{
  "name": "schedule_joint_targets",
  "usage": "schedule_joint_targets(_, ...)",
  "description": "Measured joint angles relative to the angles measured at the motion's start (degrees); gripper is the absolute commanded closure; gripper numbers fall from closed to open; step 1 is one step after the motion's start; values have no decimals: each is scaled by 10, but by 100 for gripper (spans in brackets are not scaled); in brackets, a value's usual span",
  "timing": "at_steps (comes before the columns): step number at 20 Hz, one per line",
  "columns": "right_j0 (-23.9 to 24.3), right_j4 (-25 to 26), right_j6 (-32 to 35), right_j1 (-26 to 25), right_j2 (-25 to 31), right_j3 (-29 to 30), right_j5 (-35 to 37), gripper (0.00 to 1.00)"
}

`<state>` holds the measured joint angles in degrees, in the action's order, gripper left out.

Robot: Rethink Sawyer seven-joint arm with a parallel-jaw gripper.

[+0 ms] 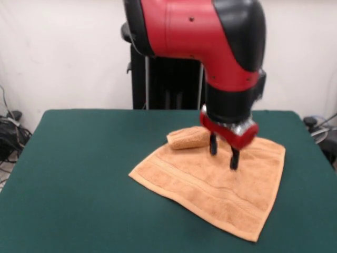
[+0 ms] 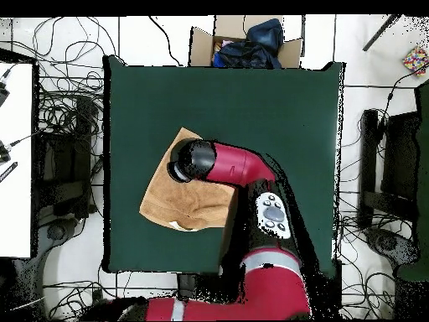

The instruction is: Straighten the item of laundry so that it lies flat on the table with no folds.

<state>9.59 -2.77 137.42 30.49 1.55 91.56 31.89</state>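
On the green table (image 1: pixel 79 158) we see the orange towel (image 1: pixel 210 192) lying toward the right edge, mostly flat, one far corner rolled over. Our gripper (image 1: pixel 223 151) hangs just above it, fingers apart and empty; the rolled corner (image 1: pixel 188 138) lies just beside them, to the picture's left.

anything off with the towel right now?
Yes. One corner of the towel is rolled over into a lump at its far edge, beside the open gripper, so it is not flat. The rest lies spread on the table, set at an angle to the edges.
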Motion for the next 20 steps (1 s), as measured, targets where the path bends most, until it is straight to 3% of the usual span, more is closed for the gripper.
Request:
schedule_joint_targets(3,-20,8,0,-37,-14,-31,-97,0)
schedule_joint_targets(6,-28,10,0,-68,-20,-55,-148,0)
schedule_joint_targets(14,-20,22,0,-119,-22,-87,-128,0)
schedule_joint_targets(20,-4,46,0,-119,-14,-102,-75,0)
